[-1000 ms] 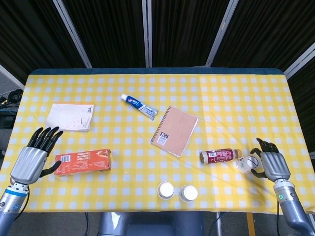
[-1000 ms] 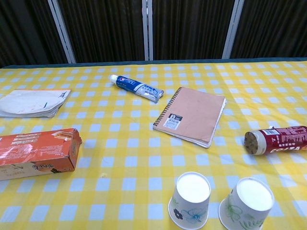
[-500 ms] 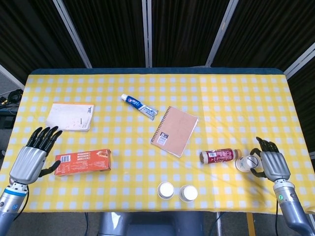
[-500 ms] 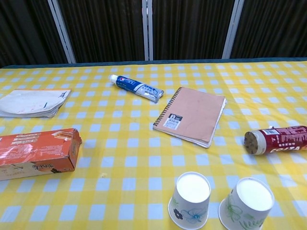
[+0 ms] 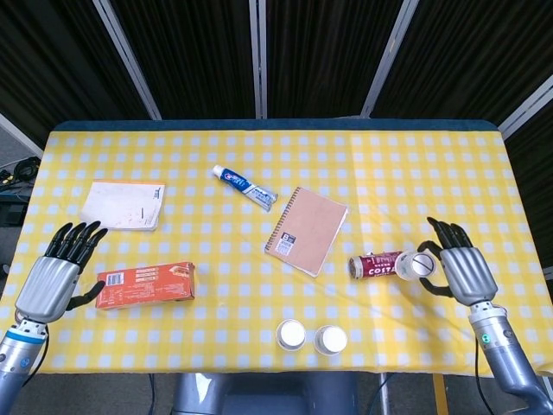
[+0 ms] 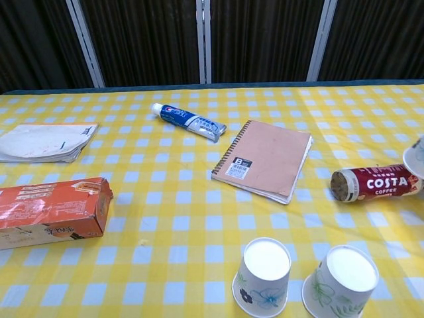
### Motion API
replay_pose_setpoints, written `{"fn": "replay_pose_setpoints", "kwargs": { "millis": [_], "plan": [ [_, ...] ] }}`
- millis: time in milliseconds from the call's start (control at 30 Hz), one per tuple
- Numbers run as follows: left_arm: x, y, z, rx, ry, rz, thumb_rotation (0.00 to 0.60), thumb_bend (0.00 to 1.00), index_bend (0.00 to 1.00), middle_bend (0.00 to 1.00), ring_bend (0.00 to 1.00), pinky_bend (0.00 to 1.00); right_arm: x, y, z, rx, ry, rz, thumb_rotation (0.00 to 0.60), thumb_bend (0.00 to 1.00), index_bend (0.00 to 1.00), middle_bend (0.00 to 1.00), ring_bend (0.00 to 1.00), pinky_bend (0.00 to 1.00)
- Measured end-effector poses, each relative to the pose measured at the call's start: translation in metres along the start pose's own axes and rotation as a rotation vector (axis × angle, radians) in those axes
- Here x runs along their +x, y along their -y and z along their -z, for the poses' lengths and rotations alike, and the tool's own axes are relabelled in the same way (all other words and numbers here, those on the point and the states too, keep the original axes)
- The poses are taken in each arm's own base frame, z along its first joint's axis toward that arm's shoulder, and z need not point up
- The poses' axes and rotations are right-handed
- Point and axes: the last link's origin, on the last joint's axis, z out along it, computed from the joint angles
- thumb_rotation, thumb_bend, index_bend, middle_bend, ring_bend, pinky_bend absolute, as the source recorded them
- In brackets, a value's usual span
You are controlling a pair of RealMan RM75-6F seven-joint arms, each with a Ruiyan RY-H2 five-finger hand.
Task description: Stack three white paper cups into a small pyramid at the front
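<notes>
Two white paper cups [image 5: 291, 334] [image 5: 330, 340] stand upside down side by side at the table's front edge; the chest view shows them close, the left cup [image 6: 264, 268] and the right cup [image 6: 342, 281]. My right hand [image 5: 458, 270] grips a third white cup [image 5: 416, 266] upside down, raised off the cloth at the right. In the chest view only that cup's rim [image 6: 416, 158] shows at the right edge. The held cup is above the end of a red COSTA bottle [image 5: 373, 265]. My left hand [image 5: 54, 281] is open at the far left, holding nothing.
The COSTA bottle [image 6: 374, 183] lies on its side right of a brown spiral notebook [image 5: 307, 230]. A toothpaste tube [image 5: 244, 187] lies further back. A white booklet [image 5: 123, 205] and an orange box [image 5: 147, 285] lie at the left, the box beside my left hand.
My right hand has risen and moved left and back with the cup. The bottle has rolled and shifted slightly left, its COSTA label now facing up. The left hand has stayed put.
</notes>
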Motion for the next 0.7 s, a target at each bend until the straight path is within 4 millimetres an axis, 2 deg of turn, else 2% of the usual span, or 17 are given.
{"fn": "replay_pose_setpoints", "kwargs": {
  "millis": [167,333,700],
  "plan": [
    [-0.001,0.004,-0.003,0.014,0.008,0.000,0.600,0.29,0.00,0.00,0.00,0.00,0.016,0.025,-0.020,0.090,-0.015,-0.007,0.600,0.20,0.48,0.03,0.00,0.00],
    [-0.002,0.007,-0.005,0.022,0.012,0.003,0.600,0.29,0.00,0.00,0.00,0.00,0.022,0.052,-0.030,0.193,0.034,-0.017,0.600,0.20,0.49,0.03,0.00,0.00],
    [-0.006,0.006,-0.008,0.018,0.038,0.011,0.600,0.29,0.00,0.00,0.00,0.00,0.017,0.114,-0.024,0.461,0.142,-0.061,0.600,0.20,0.49,0.04,0.00,0.00]
  ]
}}
